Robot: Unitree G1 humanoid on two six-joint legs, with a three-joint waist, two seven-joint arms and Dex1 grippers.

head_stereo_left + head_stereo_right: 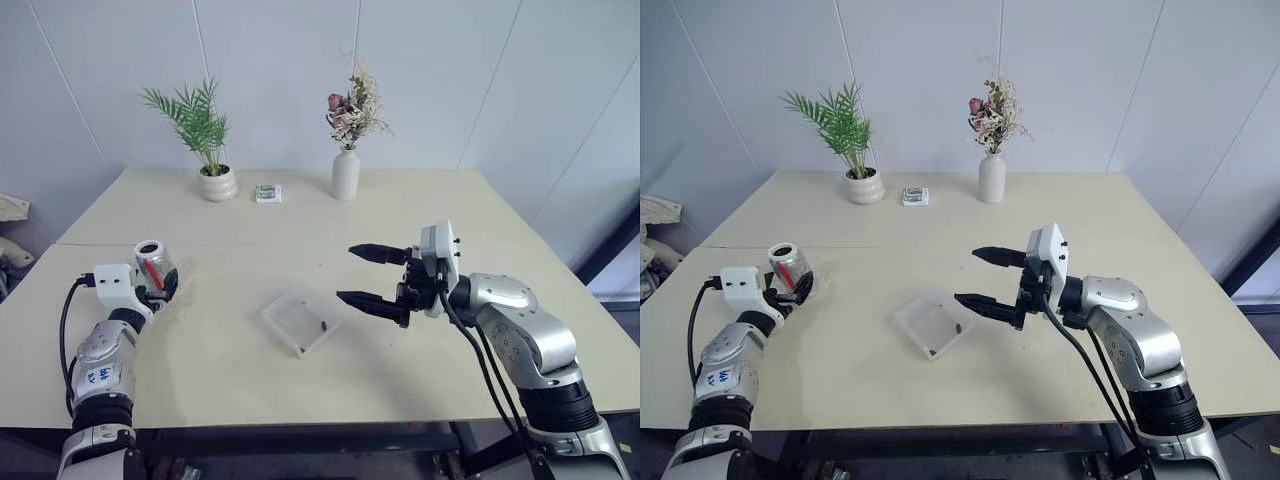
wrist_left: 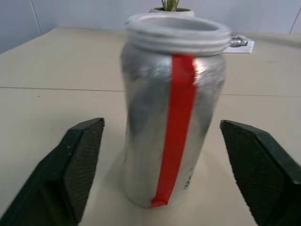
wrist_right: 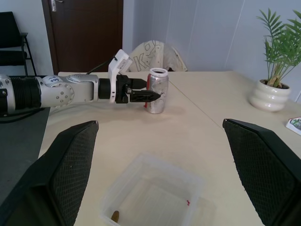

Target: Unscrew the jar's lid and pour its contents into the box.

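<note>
nearest on the robot's left, the left gripper [image 1: 158, 285] reaches forward over the pale table [image 1: 420, 360] with its two black fingers [image 2: 80, 160] spread wide on either side of the jar [image 1: 154, 265]; in the left wrist view there is clear space between each finger and the jar's wall, so it is released and grips nothing. the jar stands upright on the table between those fingers, its threaded mouth uncovered and its red stripe running down its silvery side. toward the middle of the table sits the box [image 1: 300, 320], a shallow clear tray, with a tiny dark bit of the contents [image 1: 324, 325] lying inside near its right side; in the right wrist view a small brown piece lies by one corner of the tray and a red speck on its floor. just to the right of the box, the right gripper [image 1: 370, 277] hangs above the table pointing toward the robot's left, its fingers [image 1: 374, 253] wide apart and holding nothing. far back near the wall stand a white plant pot [image 1: 217, 183] with a green palm, a small printed packet [image 1: 267, 193] and a white flower vase [image 1: 345, 173] with dried flowers
</note>
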